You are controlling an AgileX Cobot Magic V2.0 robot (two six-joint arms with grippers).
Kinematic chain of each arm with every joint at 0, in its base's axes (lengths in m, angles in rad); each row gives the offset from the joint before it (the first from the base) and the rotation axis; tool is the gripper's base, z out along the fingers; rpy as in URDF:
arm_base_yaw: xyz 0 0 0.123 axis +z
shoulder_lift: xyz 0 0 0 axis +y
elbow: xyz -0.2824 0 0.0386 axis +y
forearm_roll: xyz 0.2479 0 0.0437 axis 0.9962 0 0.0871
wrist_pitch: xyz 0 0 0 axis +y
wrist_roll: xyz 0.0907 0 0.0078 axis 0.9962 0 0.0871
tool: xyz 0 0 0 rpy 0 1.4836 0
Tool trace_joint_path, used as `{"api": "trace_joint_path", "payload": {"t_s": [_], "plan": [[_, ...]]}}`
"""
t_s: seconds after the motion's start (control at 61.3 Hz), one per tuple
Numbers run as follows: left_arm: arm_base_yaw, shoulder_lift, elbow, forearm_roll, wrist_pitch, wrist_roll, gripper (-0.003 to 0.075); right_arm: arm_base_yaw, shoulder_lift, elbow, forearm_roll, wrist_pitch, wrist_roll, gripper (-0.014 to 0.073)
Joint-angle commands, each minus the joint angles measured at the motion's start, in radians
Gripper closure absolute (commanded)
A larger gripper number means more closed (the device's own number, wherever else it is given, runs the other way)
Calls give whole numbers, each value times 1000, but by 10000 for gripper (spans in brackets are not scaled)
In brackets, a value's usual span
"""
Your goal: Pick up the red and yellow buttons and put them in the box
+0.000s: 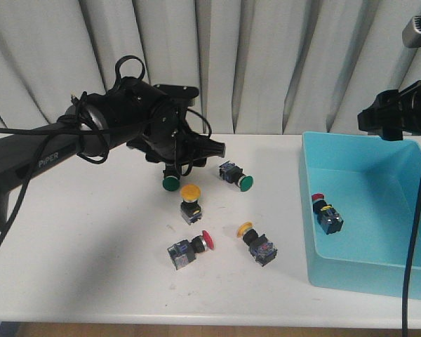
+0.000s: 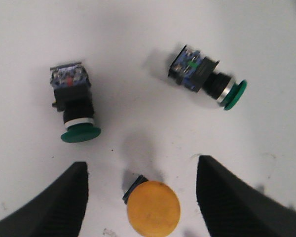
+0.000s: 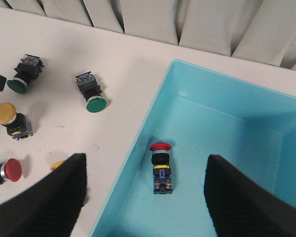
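The white surface (image 1: pixel 91 232) carries the light blue box (image 1: pixel 365 270) on the robot's right, with one red button (image 3: pixel 160 167) lying inside near its left wall. The left claw (image 2: pixel 140 197) hangs spread above an upright yellow button (image 1: pixel 190 201); the right claw (image 3: pixel 143 192) is spread over the box. Another yellow button (image 1: pixel 258 243) and a red one (image 1: pixel 188 250) lie nearer, two green buttons (image 1: pixel 237 175) farther back.
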Motion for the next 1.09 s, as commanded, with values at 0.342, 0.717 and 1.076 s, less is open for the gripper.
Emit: {"api": "trace_joint_path", "payload": {"t_s": [0.342, 0.717, 1.076], "plan": [[14, -2, -31, -129, 27, 122, 245, -6, -29, -27, 21, -55, -5, 109], [14, 29, -31, -136, 53, 121, 245, -6, -29, -27, 23, -53, -5, 109], [14, 48, -31, -136, 57, 121, 268, -6, -29, -27, 23, -52, -5, 109]]}}
